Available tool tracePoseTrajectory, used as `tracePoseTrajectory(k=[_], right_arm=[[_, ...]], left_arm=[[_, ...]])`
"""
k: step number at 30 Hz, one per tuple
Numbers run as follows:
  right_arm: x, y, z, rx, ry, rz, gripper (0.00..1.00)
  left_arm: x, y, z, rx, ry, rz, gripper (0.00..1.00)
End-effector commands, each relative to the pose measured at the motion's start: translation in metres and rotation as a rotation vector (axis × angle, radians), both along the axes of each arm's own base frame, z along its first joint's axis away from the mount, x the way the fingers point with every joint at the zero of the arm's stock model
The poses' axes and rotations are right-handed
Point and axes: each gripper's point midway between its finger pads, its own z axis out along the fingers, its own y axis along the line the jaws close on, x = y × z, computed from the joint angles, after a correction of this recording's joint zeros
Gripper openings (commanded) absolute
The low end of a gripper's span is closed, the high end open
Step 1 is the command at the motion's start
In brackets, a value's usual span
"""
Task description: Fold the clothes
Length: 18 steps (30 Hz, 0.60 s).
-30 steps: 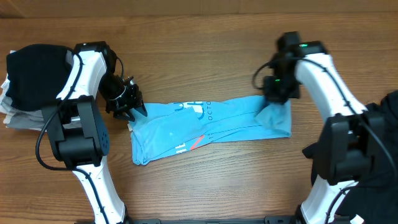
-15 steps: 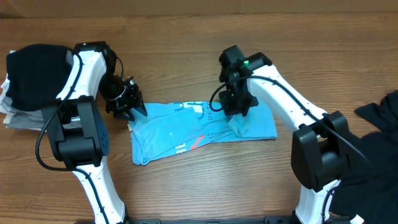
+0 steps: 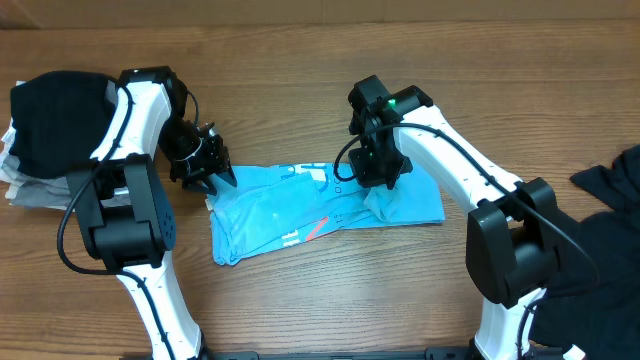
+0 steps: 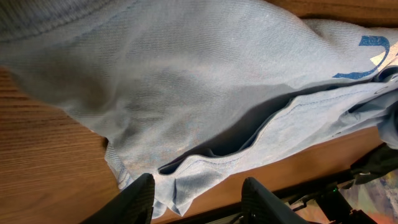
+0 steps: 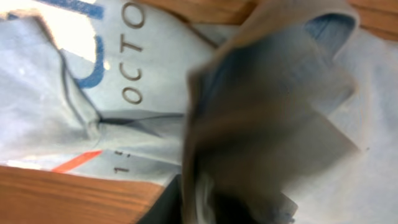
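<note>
Matt knit cloth T-shirt on smooth wood-grain table

- A robot lab or test bench, by what shows.
- Two white-and-black arms, the left arm and the right arm, rise from the near edge of a wood-grain table.
- A bare black cable loops beside the left arm; a green light glows on the right arm's wrist.
- Only clothes lie on the table: a sky-blue T-shirt between the arms and black garments heaped at the left edge.
</note>
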Motion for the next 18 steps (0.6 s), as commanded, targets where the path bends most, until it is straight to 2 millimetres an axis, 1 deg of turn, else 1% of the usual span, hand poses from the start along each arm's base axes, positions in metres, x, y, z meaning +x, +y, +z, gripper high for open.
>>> tracePoseTrajectory(k=[1, 4, 5, 9, 13, 15, 17, 18], right_arm=[[-0.008, 0.018, 0.008, 0.097, 0.044, 0.019, 0.25], [-0.021, 0.023, 0.011, 0.136, 0.102, 0.044, 0.26], [-0.023, 0.021, 0.011, 0.13, 0.112, 0.043, 0.29], [-0.026, 0.019, 0.011, 0.122, 0.124, 0.041, 0.3], [-0.014, -0.001, 0.006, 0.013, 0.074, -0.015, 0.31], [-0.004, -0.022, 0.004, -0.091, 0.028, -0.103, 0.32], [0.003, -0.033, 0.004, -0.115, 0.013, -0.146, 0.33], [0.004, -0.035, 0.004, -0.114, 0.014, -0.151, 0.34]], left_arm=[[0.009, -0.001, 0.017, 0.002, -0.063, 0.01, 0.5], [0.009, -0.001, 0.017, 0.002, -0.063, 0.01, 0.5], [0.009, -0.001, 0.017, 0.002, -0.063, 0.01, 0.5], [0.007, -0.001, 0.017, 0.001, -0.054, 0.01, 0.53], [0.003, -0.001, 0.019, 0.001, -0.032, 0.009, 0.57], [0.0, 0.001, 0.018, 0.016, -0.024, 0.004, 0.58], [-0.002, 0.002, 0.019, 0.023, -0.015, 0.0, 0.59], [-0.002, 0.002, 0.019, 0.023, -0.014, 0.001, 0.61]])
